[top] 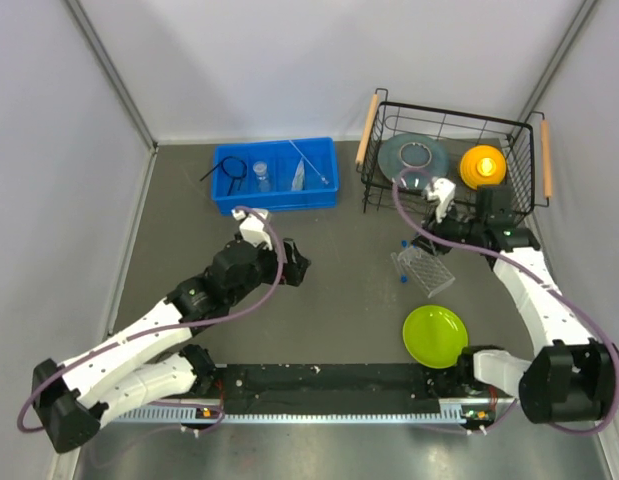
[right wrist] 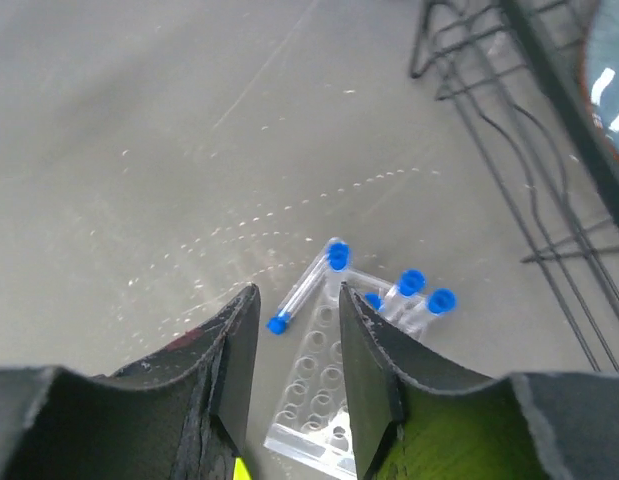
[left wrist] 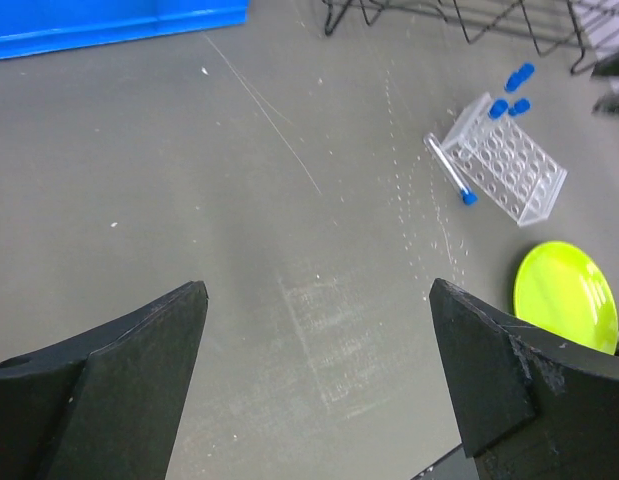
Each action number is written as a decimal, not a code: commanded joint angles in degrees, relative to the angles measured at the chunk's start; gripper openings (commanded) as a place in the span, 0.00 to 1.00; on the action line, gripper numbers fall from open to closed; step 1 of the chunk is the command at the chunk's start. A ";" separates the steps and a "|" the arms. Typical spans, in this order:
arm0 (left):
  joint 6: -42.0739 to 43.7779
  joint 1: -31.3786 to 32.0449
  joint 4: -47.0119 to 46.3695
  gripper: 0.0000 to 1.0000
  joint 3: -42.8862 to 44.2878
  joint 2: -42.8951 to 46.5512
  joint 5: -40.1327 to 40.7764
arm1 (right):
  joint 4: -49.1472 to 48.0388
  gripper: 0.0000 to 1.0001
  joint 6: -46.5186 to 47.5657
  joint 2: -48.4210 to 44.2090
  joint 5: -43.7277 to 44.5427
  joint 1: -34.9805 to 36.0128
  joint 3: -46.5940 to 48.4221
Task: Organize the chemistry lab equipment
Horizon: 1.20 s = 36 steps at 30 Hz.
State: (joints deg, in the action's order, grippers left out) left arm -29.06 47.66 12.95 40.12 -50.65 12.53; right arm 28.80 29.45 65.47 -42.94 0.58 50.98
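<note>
The right gripper (right wrist: 296, 295) hovers over the clear perforated tube rack (right wrist: 314, 400), jaws narrowly parted and holding nothing. The rack's end and a loose blue-capped tube (right wrist: 307, 288) beside it show in the gap. The left gripper (left wrist: 317, 290) hangs wide open over the table (left wrist: 239, 200), well apart from the rack.

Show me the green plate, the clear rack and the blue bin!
green plate (top: 435, 335): top view, its middle.
clear rack (left wrist: 517, 162): left wrist view, its holed top.
blue bin (top: 279, 200): top view, its front wall.
</note>
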 commanded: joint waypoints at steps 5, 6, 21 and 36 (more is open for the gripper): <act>-4.86 -4.94 -6.01 0.99 -5.84 3.90 -4.89 | 6.72 0.43 4.30 2.97 18.57 24.10 -4.13; -5.13 -4.94 -5.92 0.99 -5.84 4.07 -4.89 | 6.28 0.43 3.34 3.95 22.07 27.34 -4.22; -4.34 -5.56 -4.51 0.99 -7.16 6.09 -3.57 | -2.43 0.46 -5.99 17.76 39.77 30.27 -1.76; -4.43 -5.82 -4.87 0.99 -7.86 6.27 -4.01 | -4.10 0.47 -6.25 19.95 44.96 29.66 -1.76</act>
State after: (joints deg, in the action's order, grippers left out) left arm -33.10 42.15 10.35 33.04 -45.25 8.60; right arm 26.48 24.16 84.40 0.05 30.26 47.37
